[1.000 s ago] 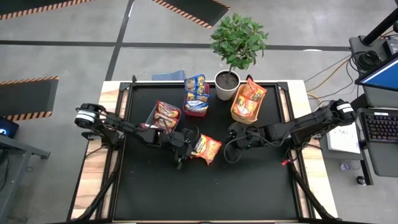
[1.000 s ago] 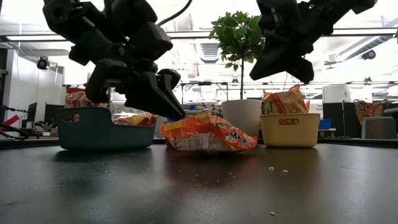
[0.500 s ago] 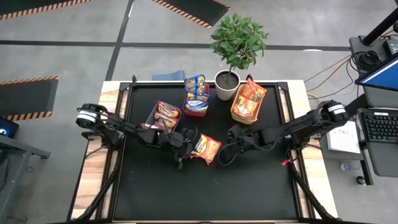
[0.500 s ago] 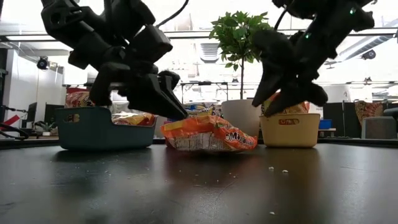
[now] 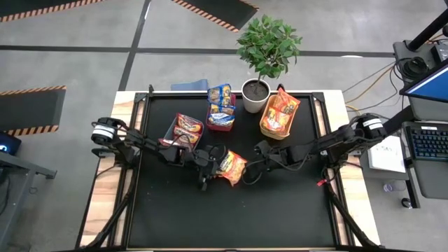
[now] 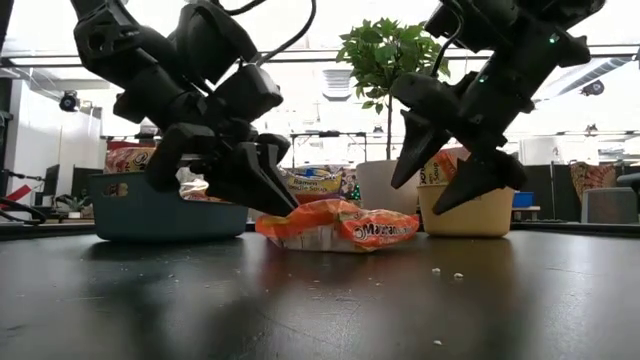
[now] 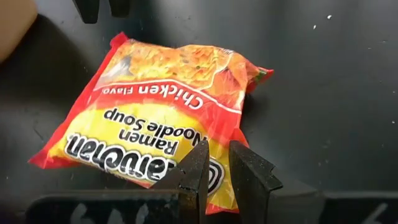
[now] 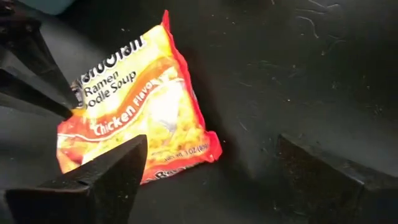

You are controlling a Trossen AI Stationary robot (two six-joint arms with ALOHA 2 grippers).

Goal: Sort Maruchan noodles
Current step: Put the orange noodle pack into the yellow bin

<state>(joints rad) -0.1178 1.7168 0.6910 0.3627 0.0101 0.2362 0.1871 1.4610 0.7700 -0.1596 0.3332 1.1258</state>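
Pinching the light, crinkly orange packet [image 7: 163, 124] by its edge, the left gripper [image 7: 217, 167] held; the right gripper [image 6: 447, 167] gaped wide beside it.

Overhead light even on the table [image 5: 175, 210]; we see only soft shadows under both arms. Low view strongly backlit: bright ceiling and windows behind, arms reduced to near silhouettes, and we note a pale sheen on the tabletop [image 6: 320, 300] in the foreground, which is slightly out of focus. Packet [image 6: 335, 224] well lit and sharp. In the 2 wrist views we find print on the packet [image 7: 155, 118] readable, glare on its wrapper [image 8: 134, 99], near fingers dark and soft.
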